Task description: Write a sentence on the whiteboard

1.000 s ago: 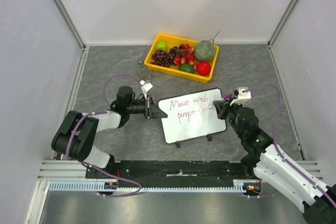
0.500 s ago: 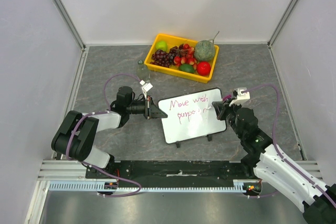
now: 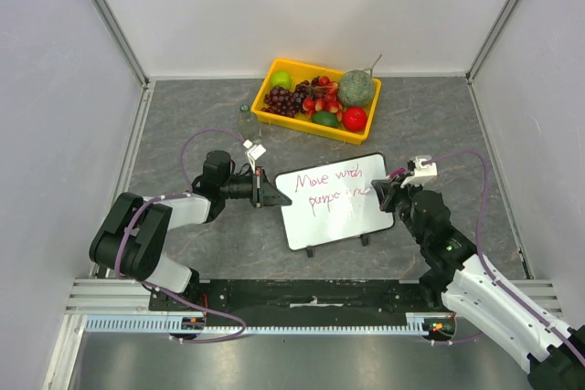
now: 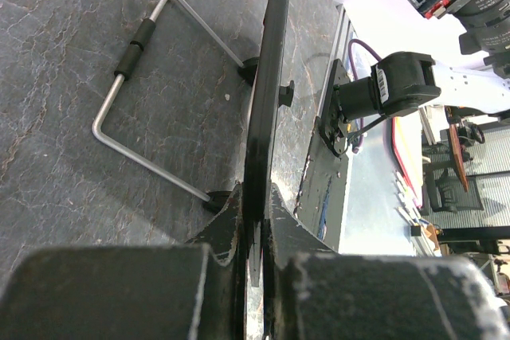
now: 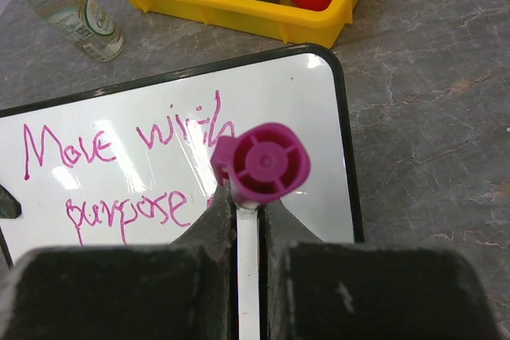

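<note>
The whiteboard (image 3: pixel 334 216) lies tilted on the grey table, resting on its small black feet. The sentence (image 5: pixel 119 173) reads "Move with purpose in…" in magenta, in two lines. My left gripper (image 3: pixel 267 196) is shut on the board's left edge, and the left wrist view shows the black rim (image 4: pixel 267 101) edge-on between the jaws of that gripper (image 4: pixel 259 212). My right gripper (image 5: pixel 247 205) is shut on a white marker with a magenta end (image 5: pixel 267 163). It holds the marker nearly level against the second line's right end. The tip is hidden. From above, the right gripper (image 3: pixel 384 191) is at the board's right edge.
A yellow tray (image 3: pixel 274 75) of fruit stands behind the board, with its front wall (image 5: pixel 239 17) close to the board's top edge. A small clear bottle (image 3: pixel 245 121) stands left of the tray. The board's bent wire stand (image 4: pixel 135 45) lies on the table underneath.
My right gripper has shifted slightly right with the marker, and the second line of lettering has grown. The left gripper and the board have stayed put.
</note>
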Robot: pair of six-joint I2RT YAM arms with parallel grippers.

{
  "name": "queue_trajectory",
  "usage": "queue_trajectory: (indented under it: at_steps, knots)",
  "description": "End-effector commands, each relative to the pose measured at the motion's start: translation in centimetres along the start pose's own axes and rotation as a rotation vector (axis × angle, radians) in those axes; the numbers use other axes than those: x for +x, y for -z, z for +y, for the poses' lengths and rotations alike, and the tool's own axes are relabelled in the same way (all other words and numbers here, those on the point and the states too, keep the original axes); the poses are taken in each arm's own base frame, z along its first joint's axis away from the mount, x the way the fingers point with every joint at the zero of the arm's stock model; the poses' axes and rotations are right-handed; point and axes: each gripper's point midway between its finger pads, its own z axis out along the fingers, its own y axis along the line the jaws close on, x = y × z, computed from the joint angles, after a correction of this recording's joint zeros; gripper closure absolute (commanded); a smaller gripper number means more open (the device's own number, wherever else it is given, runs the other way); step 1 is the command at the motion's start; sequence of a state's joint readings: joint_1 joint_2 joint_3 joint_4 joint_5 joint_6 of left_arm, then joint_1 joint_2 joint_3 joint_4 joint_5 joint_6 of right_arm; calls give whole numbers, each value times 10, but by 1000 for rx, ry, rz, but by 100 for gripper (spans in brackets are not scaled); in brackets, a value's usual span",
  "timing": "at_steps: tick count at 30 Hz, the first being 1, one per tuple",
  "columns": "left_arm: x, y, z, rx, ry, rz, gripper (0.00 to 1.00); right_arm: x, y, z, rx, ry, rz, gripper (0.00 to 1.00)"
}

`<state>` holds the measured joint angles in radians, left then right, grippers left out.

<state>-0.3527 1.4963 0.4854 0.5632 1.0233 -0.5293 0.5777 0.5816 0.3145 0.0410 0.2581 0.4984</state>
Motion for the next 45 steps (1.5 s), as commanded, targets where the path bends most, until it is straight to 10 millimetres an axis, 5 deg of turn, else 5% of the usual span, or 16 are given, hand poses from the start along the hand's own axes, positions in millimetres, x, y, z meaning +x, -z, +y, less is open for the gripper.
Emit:
queue_trajectory:
  at_steps: [1,15,28,36,45]
  knots:
    - [21,2,21,-72,21,36,98,-6,0,-14,78,9,-25,100]
    - [21,2,20,-69,20,36,98,-38,-9,0,53,2,-89,100]
    - [21,2,21,-71,26,37,98,-35,-10,20,-45,-16,-59,100]
    - [21,2,21,-69,26,39,98,-50,-1,12,-4,-12,-111,100]
    - [21,2,21,-68,24,38,98,-36,-6,-4,63,10,-83,100]
